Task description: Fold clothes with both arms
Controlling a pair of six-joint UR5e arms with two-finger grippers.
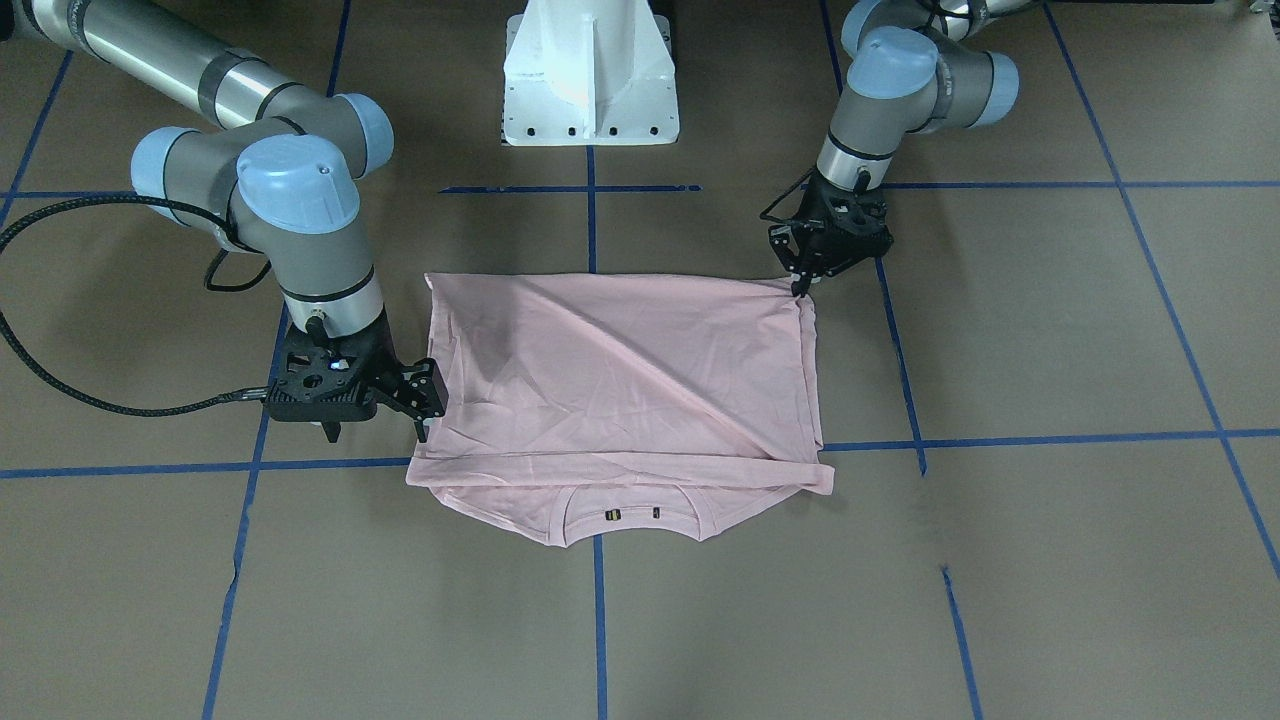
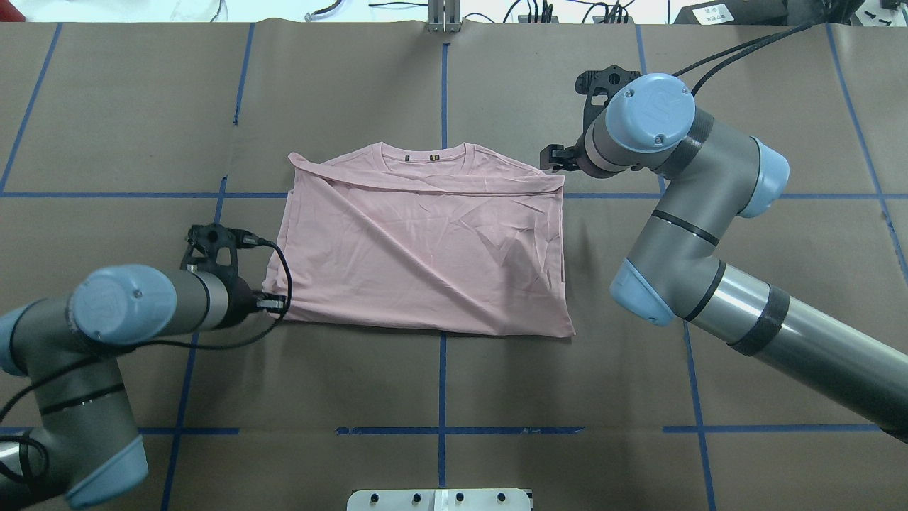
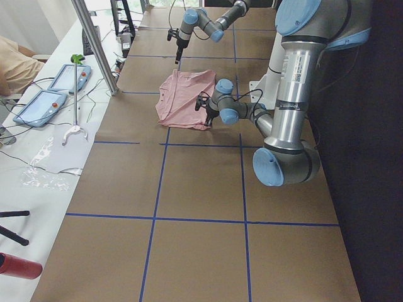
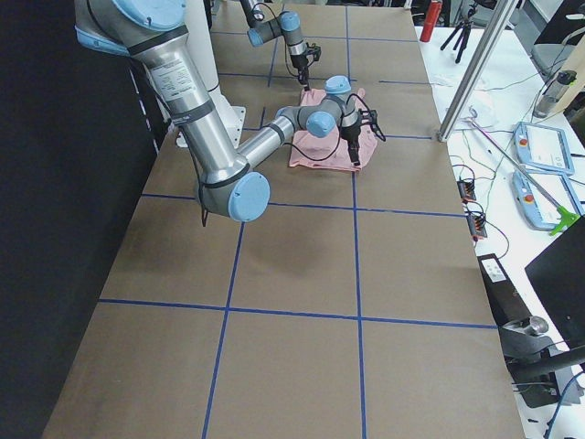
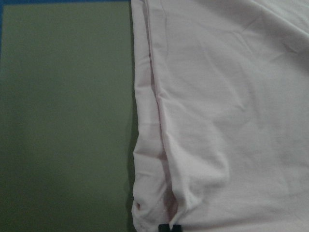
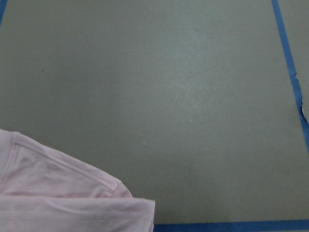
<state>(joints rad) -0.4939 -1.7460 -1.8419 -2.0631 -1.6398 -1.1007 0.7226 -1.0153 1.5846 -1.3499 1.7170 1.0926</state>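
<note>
Brown-papered desk [image 2: 454,397] is carrying the T-shirt [image 2: 425,255] flat at its centre, with the left gripper [image 1: 800,288] pinching the corner nearest the robot's edge, seemingly to drag the shirt, and the right gripper [image 1: 378,425] hanging with jaws apparently apart beside the far shoulder.

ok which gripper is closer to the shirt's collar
Right. The right gripper sits at the T-shirt edge just beside the collar end; the left gripper is at the diagonally opposite corner, nearest the robot.
</note>
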